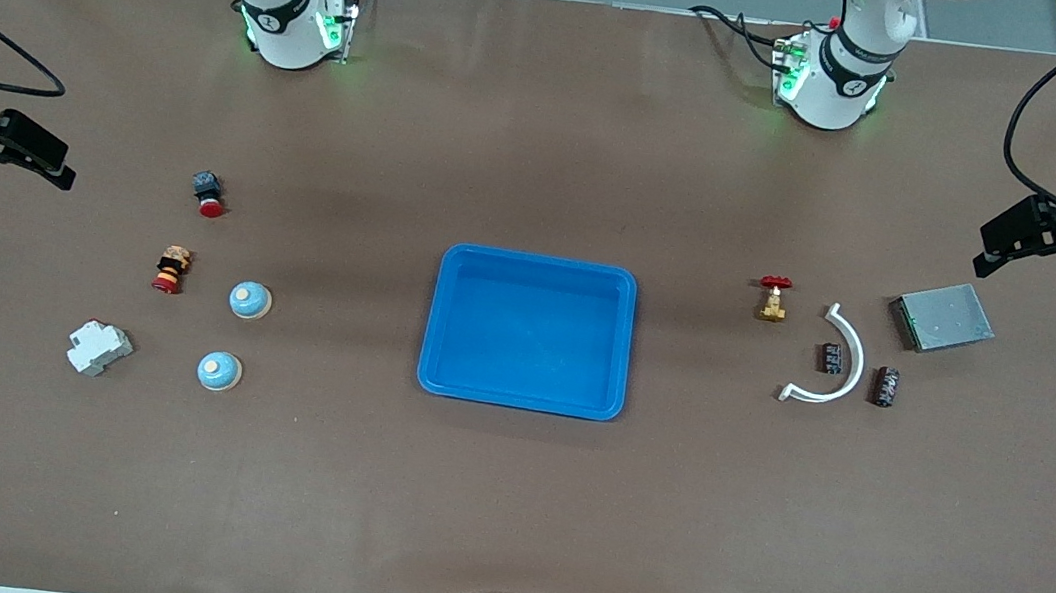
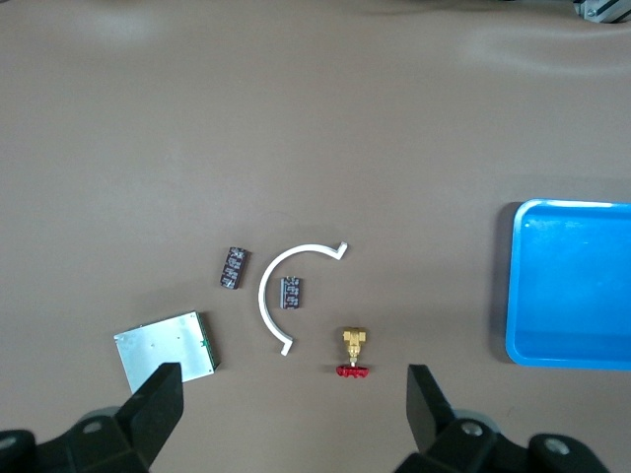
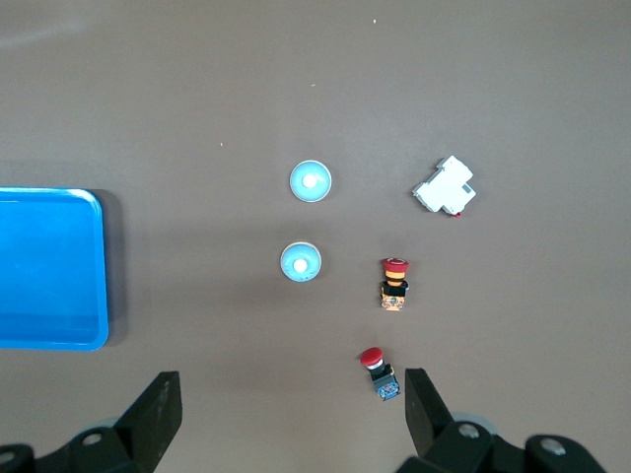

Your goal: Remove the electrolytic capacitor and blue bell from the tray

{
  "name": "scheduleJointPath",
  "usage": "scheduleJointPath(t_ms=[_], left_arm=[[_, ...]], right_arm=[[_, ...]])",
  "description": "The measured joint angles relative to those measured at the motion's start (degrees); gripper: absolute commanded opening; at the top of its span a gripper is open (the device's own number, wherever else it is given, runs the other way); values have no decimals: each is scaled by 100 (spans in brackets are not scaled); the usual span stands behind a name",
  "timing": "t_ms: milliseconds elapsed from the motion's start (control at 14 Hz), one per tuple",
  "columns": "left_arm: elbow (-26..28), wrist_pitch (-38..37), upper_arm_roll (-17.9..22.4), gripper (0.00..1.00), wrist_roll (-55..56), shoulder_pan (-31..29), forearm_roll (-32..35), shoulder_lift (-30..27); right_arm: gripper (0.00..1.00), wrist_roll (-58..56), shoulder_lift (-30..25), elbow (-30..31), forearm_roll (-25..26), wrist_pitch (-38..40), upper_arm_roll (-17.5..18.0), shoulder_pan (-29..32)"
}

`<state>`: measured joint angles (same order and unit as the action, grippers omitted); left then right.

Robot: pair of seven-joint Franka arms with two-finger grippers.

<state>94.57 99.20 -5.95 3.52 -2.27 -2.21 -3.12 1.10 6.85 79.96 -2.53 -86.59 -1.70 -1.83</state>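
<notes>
The blue tray (image 1: 529, 331) sits mid-table with nothing in it. At its 3 o'clock lie two dark capacitors (image 1: 831, 358), one on each side of a white curved strip (image 1: 835, 359); at its 9 o'clock stand two blue bells (image 1: 249, 300). The left gripper (image 1: 1038, 243) and the right gripper (image 1: 14, 148) hang released, jaws spread, over the table ends.

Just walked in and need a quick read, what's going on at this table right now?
Nothing is being handled. The blue tray sits empty mid-table. Two blue bells lie on the table toward the right arm's end, two capacitors toward the left arm's end, beside a white curved piece. The left gripper and right gripper both wait open and empty, raised over the table's ends.
</notes>
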Motion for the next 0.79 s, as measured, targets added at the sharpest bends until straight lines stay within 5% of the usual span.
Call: scheduleJointPath(t_ms=[786], left_arm=[[-406, -15, -152, 100, -2, 248, 299, 214]], right_arm=[[100, -1, -9, 7, 2, -1, -29, 2]])
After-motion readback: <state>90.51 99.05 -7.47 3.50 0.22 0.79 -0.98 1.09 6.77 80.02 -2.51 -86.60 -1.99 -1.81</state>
